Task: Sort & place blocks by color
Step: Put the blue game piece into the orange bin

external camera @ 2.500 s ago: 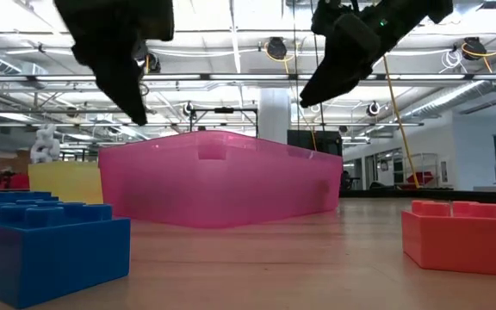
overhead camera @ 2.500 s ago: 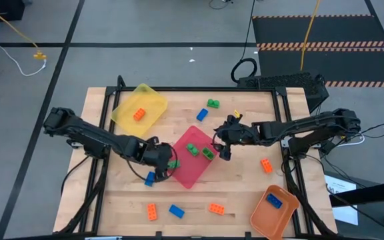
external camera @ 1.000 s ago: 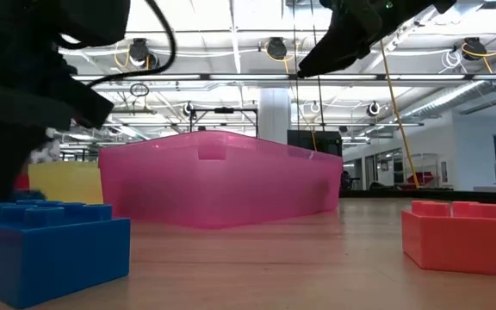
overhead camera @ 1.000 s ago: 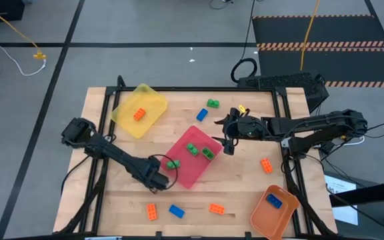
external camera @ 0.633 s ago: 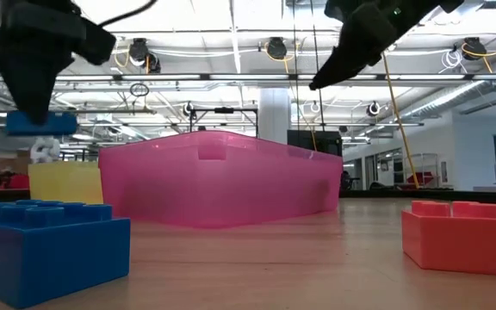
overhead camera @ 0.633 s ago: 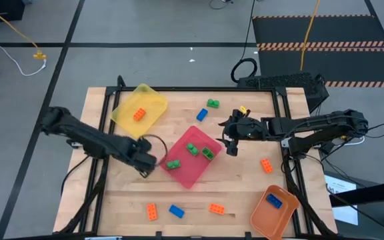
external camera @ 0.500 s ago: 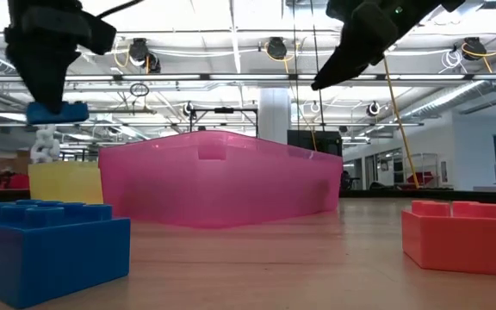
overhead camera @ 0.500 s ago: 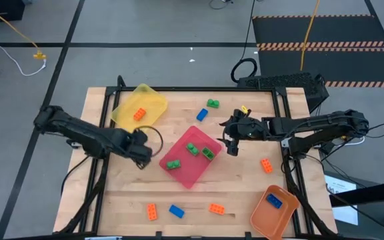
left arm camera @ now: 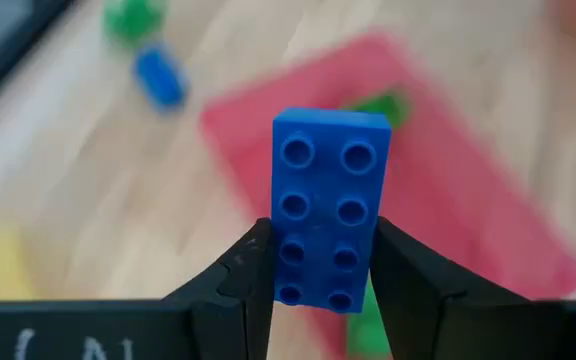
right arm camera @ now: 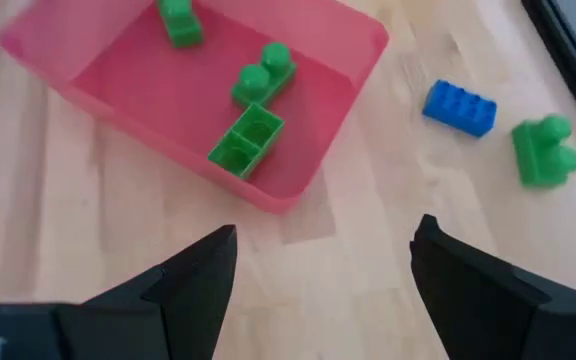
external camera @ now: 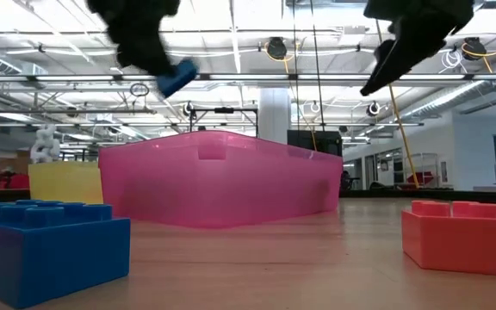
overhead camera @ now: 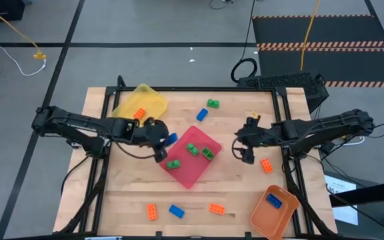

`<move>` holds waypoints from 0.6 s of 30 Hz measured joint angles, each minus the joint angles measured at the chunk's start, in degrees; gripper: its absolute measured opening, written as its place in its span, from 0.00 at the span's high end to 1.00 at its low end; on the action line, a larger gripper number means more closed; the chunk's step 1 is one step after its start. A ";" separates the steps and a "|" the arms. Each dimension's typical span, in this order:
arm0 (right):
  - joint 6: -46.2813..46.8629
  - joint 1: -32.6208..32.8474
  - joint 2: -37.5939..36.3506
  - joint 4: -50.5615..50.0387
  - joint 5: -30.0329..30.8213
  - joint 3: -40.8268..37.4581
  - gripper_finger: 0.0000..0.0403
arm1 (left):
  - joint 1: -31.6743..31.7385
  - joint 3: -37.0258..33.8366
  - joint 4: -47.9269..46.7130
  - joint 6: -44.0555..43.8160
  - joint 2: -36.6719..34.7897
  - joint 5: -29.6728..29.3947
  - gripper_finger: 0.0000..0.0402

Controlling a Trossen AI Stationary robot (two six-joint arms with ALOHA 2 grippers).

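Your left gripper (overhead camera: pixel 163 141) is clamped on a blue block (left arm camera: pixel 326 208), held in the air at the pink tray's (overhead camera: pixel 213 143) edge nearest the yellow tray (overhead camera: pixel 149 100). The wrist view shows both fingers (left arm camera: pixel 243 285) pressing the block's long sides, studs facing the camera. In the low view the block (external camera: pixel 176 77) rides well above the pink tray (external camera: pixel 222 176).

Your right gripper (overhead camera: pixel 247 155) hovers over bare surface (overhead camera: pixel 239 183) between the pink tray and an orange block (overhead camera: pixel 266 165), jaws apart, nothing in them.

Three green blocks (right arm camera: pixel 247 140) lie in the pink tray. One orange block (overhead camera: pixel 139 114) sits in the yellow tray, one blue block (overhead camera: pixel 275 201) in the orange tray (overhead camera: pixel 262 219).

Loose on the surface: a blue (overhead camera: pixel 202 115) and a green block (overhead camera: pixel 213 103) at the far side, plus two orange (overhead camera: pixel 152 212) and one blue (overhead camera: pixel 176 211) along the near edge.
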 joint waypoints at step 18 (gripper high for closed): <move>-54.69 6.66 10.22 39.35 -0.43 0.00 0.30 | -1.00 0.00 25.82 11.34 8.97 12.14 0.67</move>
